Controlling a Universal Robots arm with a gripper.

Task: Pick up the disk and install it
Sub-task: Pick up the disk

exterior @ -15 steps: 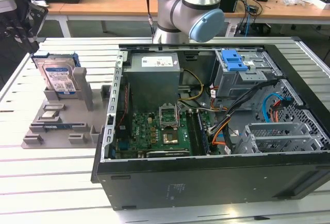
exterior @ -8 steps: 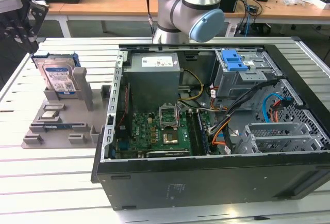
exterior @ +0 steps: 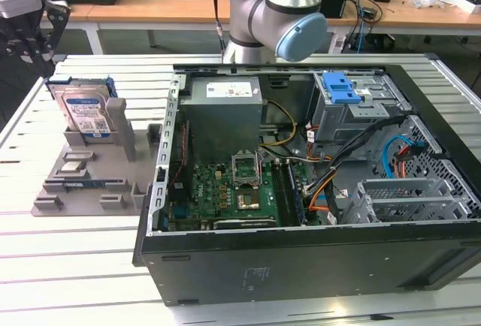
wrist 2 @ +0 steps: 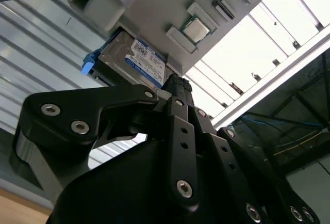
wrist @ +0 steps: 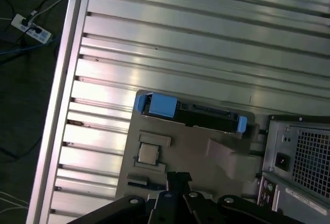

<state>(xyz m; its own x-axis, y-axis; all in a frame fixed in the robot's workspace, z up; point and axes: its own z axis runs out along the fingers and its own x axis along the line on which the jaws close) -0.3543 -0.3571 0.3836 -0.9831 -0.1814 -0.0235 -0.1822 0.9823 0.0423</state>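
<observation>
The disk [exterior: 86,112] is a silver drive with a white-and-blue label and blue side rails. It stands on edge in a slot of the grey holder [exterior: 90,183] at the exterior view's left. My gripper [exterior: 31,40] hangs above and behind it, apart from it, near the table's far corner. Both wrist views look down past the black fingertips [wrist 2: 178,82] [wrist: 178,175], which are together with nothing between them. Beyond them I see the disk [wrist 2: 136,59] face-on in the second wrist view and the disk [wrist: 193,115] edge-on in the first.
The open computer case [exterior: 301,251] fills the middle and right of the slatted table. A grey drive cage with a blue latch [exterior: 346,89] sits at its far side, beside a big grey metal box [exterior: 225,116]. A small chip [exterior: 73,164] lies on the holder.
</observation>
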